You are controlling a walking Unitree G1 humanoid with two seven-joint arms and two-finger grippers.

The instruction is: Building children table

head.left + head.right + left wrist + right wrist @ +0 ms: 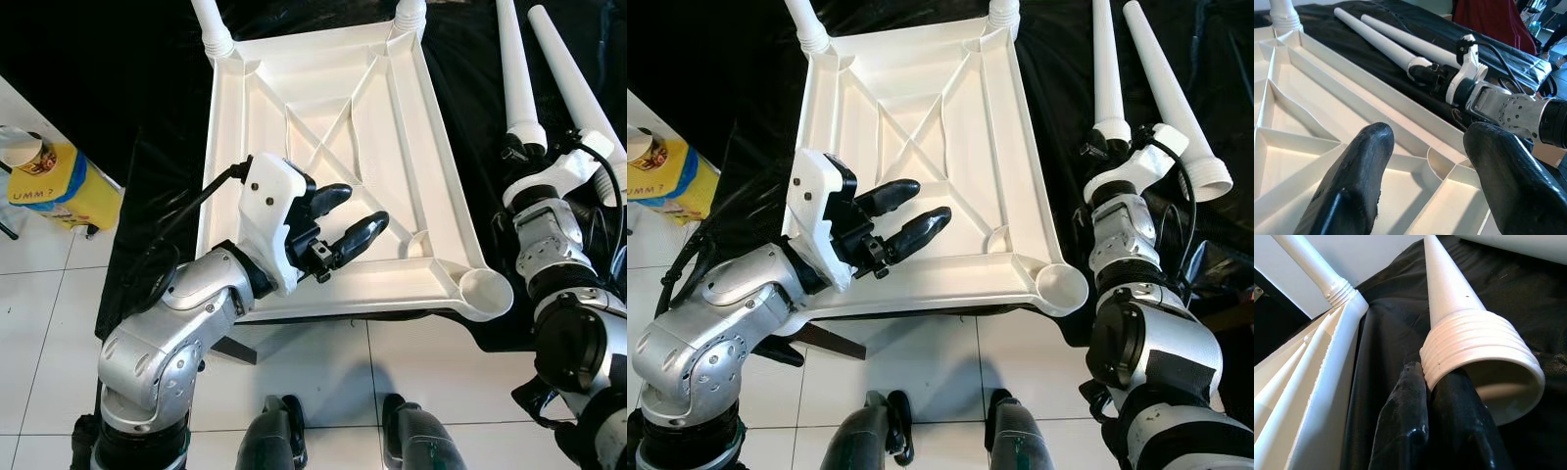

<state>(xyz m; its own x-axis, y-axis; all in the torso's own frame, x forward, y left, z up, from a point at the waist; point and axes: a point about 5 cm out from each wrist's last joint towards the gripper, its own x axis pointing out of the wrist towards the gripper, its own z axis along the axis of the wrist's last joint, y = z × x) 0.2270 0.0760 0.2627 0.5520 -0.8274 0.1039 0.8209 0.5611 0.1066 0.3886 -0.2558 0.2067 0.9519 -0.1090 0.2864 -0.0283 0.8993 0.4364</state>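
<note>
White tabletop lies upside down on black sheet, two far legs screwed in, tops cut off. Left pincer spread, hovering over near rim. Right pincer at threaded end of loose leg — grip hard to tell.

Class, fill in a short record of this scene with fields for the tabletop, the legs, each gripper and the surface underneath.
tabletop: white tabletop lying underside up, ribs showing
fitted legs: two at its far corners, e.g. fitted leg
empty socket: near corner socket on the robot's right
loose legs: two on the black sheet, right of the tabletop
left gripper: open, over the tabletop's near edge
right gripper: fingers at the threaded end of the nearer loose leg
</note>
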